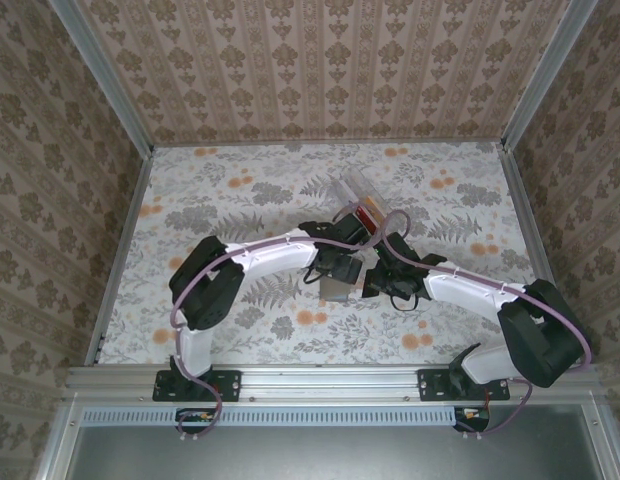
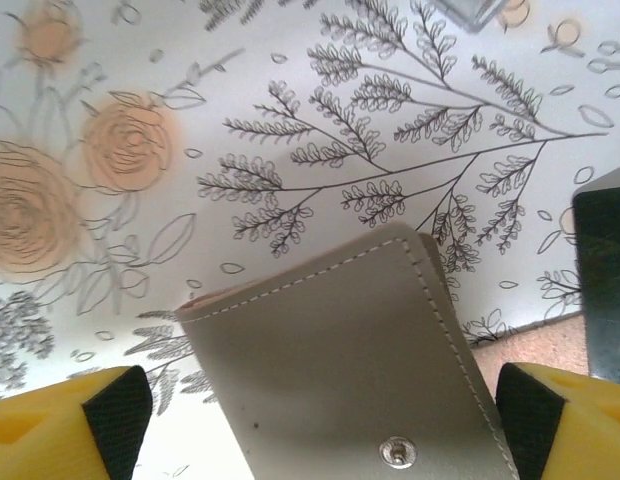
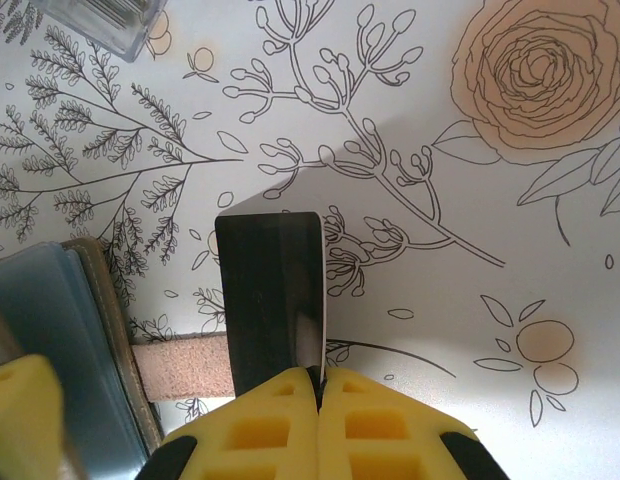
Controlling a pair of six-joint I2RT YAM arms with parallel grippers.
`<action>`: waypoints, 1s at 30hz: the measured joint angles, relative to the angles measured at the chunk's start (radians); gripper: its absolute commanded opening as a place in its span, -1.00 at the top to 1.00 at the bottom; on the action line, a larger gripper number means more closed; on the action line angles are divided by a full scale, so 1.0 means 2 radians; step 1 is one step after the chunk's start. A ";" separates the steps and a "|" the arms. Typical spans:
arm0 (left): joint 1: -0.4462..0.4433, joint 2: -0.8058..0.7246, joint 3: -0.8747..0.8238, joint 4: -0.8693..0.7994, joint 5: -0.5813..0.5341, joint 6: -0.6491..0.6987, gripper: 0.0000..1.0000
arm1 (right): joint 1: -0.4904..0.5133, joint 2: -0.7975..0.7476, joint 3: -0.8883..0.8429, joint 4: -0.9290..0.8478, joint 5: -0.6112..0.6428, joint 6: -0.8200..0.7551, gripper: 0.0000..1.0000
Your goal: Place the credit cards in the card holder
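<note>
Right pincer grips black card by its edge, just beside card holder.

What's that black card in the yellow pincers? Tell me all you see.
The black card is a thin, glossy plastic rectangle with rounded corners. The right gripper is shut on its near end, holding it out over the table. Its left edge sits by the tan strap of the card holder; whether they touch is unclear.
</note>
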 measured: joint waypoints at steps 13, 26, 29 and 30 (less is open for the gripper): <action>0.002 -0.038 -0.033 0.001 -0.014 -0.011 0.33 | 0.000 0.007 0.007 -0.002 0.004 0.000 1.00; 0.051 -0.104 -0.110 0.012 -0.009 -0.018 0.14 | 0.000 0.012 0.016 -0.011 0.004 -0.001 1.00; 0.061 -0.110 -0.130 0.020 -0.001 -0.024 0.08 | 0.000 0.012 0.017 -0.012 0.004 -0.001 1.00; 0.064 -0.113 -0.136 0.021 0.002 -0.024 0.08 | 0.000 0.013 0.018 -0.012 0.004 -0.001 1.00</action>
